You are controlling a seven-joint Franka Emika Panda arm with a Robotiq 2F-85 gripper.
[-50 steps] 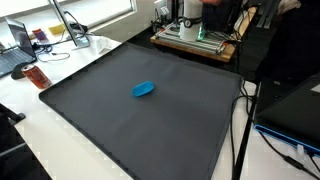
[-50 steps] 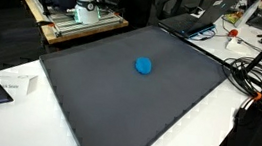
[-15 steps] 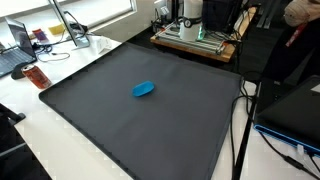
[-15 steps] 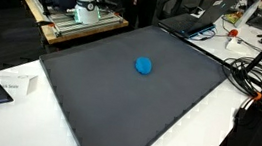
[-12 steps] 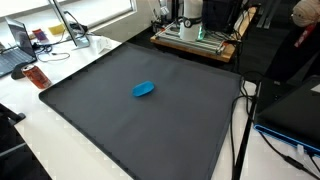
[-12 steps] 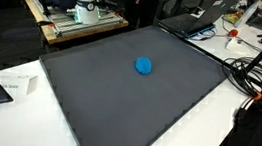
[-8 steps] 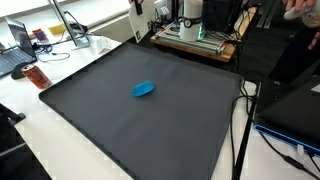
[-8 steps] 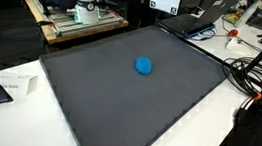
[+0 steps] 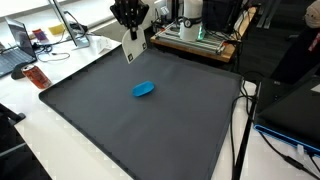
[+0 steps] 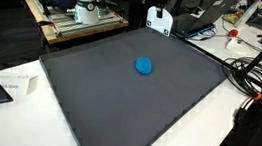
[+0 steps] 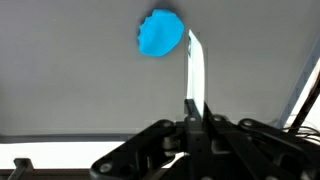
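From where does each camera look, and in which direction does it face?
An exterior view: above a table corner, facing the dark mat; gripper shows.
An exterior view: above another corner, facing the mat; gripper shows.
Wrist view: behind the gripper, looking down at the mat.
All share the blue object and held white flat piece.

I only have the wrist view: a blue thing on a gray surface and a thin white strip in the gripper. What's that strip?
Observer: A flat white card, edge-on to you; in an exterior view its broad face hangs below the gripper.
Operator: Anything on it?
Observer: Two dark marks on its face.
Operator: Where is it over the mat?
Observer: High above the middle of the dark mat, almost over the blue object.
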